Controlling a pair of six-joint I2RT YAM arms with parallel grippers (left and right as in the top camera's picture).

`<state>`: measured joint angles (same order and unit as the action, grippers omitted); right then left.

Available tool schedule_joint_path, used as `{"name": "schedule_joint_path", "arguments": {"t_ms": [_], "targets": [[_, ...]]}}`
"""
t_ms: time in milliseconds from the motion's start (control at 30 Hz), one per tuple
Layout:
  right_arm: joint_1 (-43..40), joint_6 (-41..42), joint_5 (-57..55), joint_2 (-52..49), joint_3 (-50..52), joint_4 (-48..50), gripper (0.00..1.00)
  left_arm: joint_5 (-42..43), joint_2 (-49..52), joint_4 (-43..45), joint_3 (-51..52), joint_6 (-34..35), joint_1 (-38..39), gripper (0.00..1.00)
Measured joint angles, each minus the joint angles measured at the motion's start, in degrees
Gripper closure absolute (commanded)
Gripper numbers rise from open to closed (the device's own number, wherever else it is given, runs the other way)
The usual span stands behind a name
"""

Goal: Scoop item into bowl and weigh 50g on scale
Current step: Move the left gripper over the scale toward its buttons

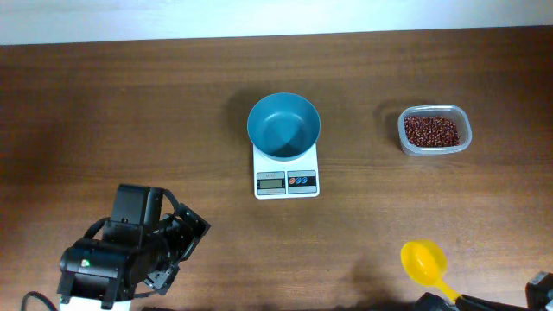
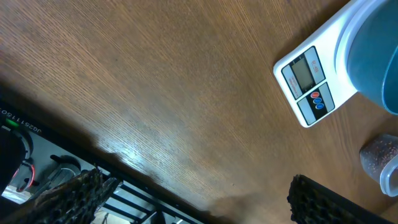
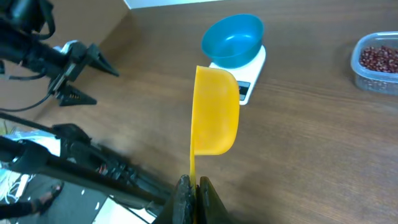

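Note:
A teal bowl [image 1: 283, 125] stands empty on the white scale [image 1: 286, 181] at mid-table. The item, reddish-brown beans [image 1: 431, 130], fills a clear tub at the right. My right gripper [image 3: 193, 196] is shut on the thin handle of a yellow scoop [image 3: 214, 112], which is empty and hangs above the table near the front right [image 1: 423, 262]. My left gripper [image 2: 196, 205] is open over bare wood at the front left [image 1: 177, 255], holding nothing. From there the scale [image 2: 308, 87] and bowl [image 2: 373, 56] show ahead to the right. The right wrist view has the bowl [image 3: 233, 38] beyond the scoop.
The clear plastic tub [image 3: 378, 62] sits to the right of the scale, about a bowl's width away. The table's front edge [image 2: 124, 162] runs close under the left gripper, with dark frame parts and cables [image 3: 74, 162] below it.

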<state>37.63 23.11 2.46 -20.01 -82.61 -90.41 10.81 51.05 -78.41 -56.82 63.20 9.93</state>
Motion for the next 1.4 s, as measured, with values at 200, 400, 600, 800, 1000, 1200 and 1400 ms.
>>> {"name": "schedule_joint_path", "arguments": {"t_ms": [200, 400, 600, 800, 1000, 1200, 1400], "targets": [[0.0, 3.41, -9.75, -0.02, 0.0, 0.39, 0.96, -1.88, -0.02, 2.51, 0.02, -2.6, 0.0, 0.03], [0.0, 10.03, -19.71, 0.0, 1.11, 0.42, 0.96, -2.49, 0.83, 11.32, -0.09, -17.51, 0.0, 0.47], [0.0, 15.26, -23.34, -0.02, 2.64, 0.39, 0.96, -2.1, 4.44, 15.17, -0.09, -27.28, 0.0, 0.73], [0.0, 17.44, -26.8, -0.04, 4.39, 1.46, 0.96, -0.7, 9.94, 16.65, -0.09, -35.26, 3.39, 1.0], [0.0, 17.7, -27.98, -1.31, 6.91, 1.62, 0.96, -2.29, 16.15, 20.04, -4.15, -36.89, 13.88, 1.0], [0.0, 17.88, -28.11, -5.66, 7.63, 1.77, 0.96, -7.98, 22.51, 22.45, -9.53, -37.29, 22.8, 1.0], [0.0, 17.92, -28.11, -6.43, 7.65, 1.75, 0.96, -10.29, 30.14, 27.39, -9.57, -37.44, 29.38, 1.0]]}}
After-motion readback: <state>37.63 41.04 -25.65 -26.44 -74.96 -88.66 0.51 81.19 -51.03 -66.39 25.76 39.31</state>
